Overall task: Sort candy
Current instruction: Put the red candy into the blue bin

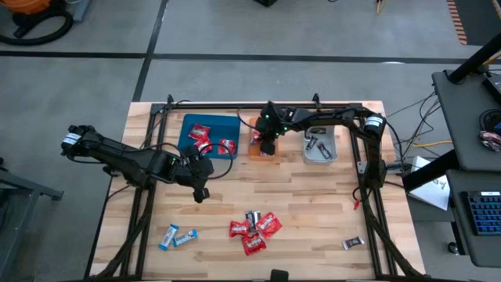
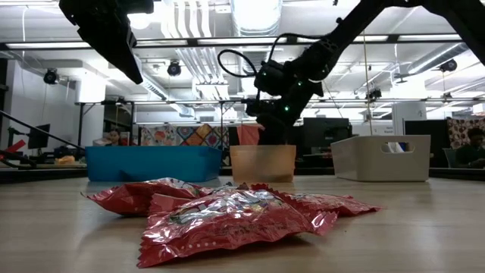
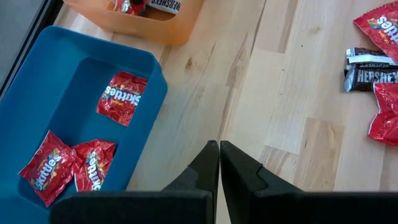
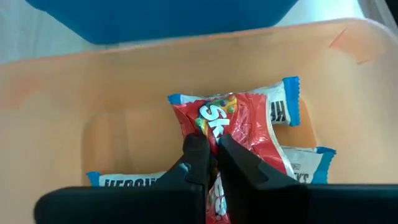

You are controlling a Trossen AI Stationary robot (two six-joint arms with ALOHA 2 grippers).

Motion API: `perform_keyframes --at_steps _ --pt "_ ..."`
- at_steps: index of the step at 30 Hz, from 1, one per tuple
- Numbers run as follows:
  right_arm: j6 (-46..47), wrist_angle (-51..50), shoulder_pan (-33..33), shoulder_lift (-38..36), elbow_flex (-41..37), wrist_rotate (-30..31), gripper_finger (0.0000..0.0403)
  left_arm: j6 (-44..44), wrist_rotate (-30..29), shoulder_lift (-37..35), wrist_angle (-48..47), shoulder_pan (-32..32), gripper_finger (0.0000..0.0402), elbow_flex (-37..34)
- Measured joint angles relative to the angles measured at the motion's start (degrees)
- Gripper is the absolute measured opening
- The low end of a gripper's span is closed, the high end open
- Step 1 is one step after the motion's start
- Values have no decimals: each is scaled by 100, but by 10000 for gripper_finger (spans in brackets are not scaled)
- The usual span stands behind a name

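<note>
Wooden table, right gripper in orange tray, pinching red candy, left gripper closed, empty.

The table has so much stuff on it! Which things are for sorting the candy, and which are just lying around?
For the job:
- red candy, loose on the table
- blue-and-white candy
- dark candy
- blue tray, orange tray, grey tray
- right gripper, shut on a red candy in the orange tray
- left gripper, shut, empty

Just lying about:
- cables
- keyboard

"Skittles" on red packets in blue tray, "Hershey's" on dark wrapper
</note>
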Motion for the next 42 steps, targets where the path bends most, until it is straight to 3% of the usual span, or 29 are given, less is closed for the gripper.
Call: perform_keyframes --at_steps 13,19,24,29,33,37,42 --pt "-125 -423 2 -36 814 7 13 -78 9 0 -69 2 0 0" --pt "166 107 82 -39 1176 -47 13 -279 19 0 -488 -2 0 0" --pt "653 1144 266 59 1214 -92 13 -410 75 0 -697 -3 0 0" --pt "1395 2140 513 403 1205 -82 13 -536 688 0 -760 -8 0 0" --pt "1437 2518 669 783 1240 -57 14 -967 1289 0 -1008 -43 0 0" --pt "1519 2517 746 1063 1372 -50 49 -1428 1539 0 -1284 -231 0 0" --pt "1597 2517 741 1242 1461 -42 125 -1782 1541 0 -1437 -602 0 0"
